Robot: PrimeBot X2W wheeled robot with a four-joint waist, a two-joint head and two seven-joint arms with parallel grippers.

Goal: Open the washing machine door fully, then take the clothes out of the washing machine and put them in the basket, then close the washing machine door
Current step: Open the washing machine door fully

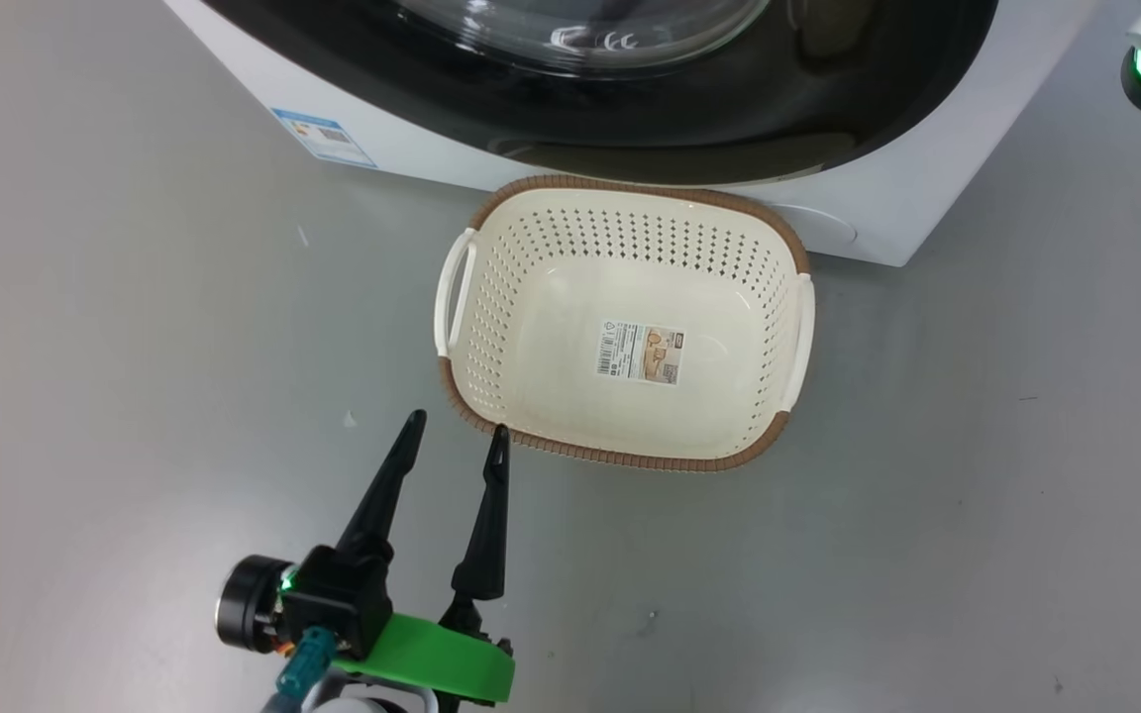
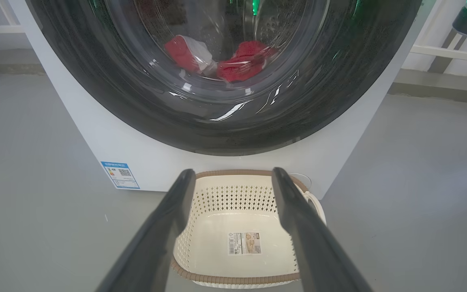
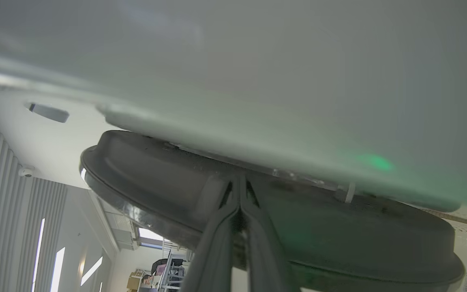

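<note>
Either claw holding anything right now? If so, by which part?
Nothing held: left claw is open near the basket; right claw is shut on nothing, tips at the door rim.

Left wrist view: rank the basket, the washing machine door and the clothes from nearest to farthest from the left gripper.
From the open left gripper:
1. basket, low and directly ahead.
2. washing machine door, rising beyond the basket.
3. clothes, behind the door's glass, farthest back.

Washing machine door [image 2: 225, 134]: stands before the clothes [image 2: 239, 65], barring our way in.
Basket [image 1: 620, 233]: top open, we find free room inside.
</note>
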